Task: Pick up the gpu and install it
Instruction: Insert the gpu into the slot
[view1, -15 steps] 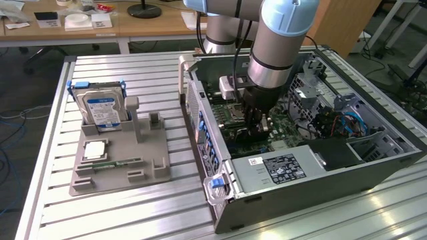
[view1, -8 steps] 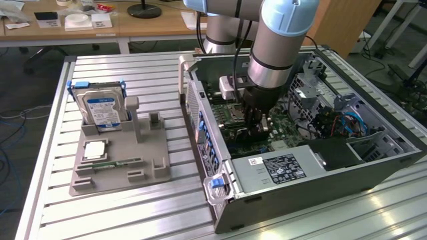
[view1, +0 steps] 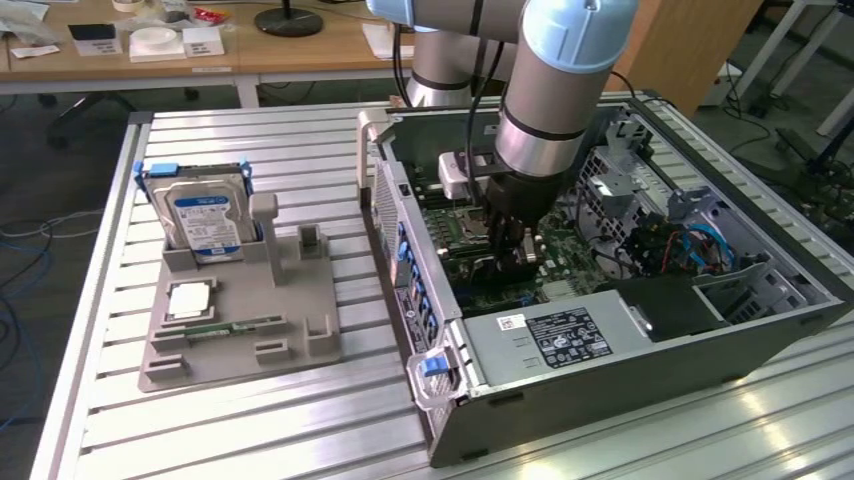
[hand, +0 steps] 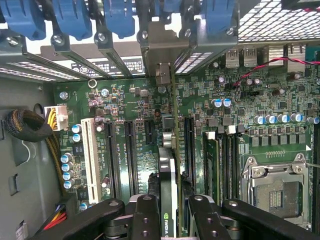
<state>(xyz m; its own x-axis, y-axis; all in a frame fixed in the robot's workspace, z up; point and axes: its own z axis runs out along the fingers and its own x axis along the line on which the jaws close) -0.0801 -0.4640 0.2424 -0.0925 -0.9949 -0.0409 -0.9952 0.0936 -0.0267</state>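
The gpu (hand: 168, 170) stands edge-on between my fingers, a thin dark card with a green logo on its edge. Its silver end bracket (hand: 161, 47) reaches the row of blue slot clips at the case's rear. My gripper (hand: 174, 220) is shut on the card just above the motherboard (hand: 125, 95), over the long black expansion slots (hand: 129, 150). In the exterior view, my gripper (view1: 514, 255) is lowered deep inside the open computer case (view1: 400, 230), and the card is mostly hidden by the fingers.
A grey fixture tray (view1: 240, 340) on the slatted table holds an upright hard drive (view1: 203, 215) and a small memory stick (view1: 234, 327). Inside the case are a power supply (view1: 574, 335), the CPU socket (hand: 272, 185) and a sleeved cable bundle (hand: 25, 125).
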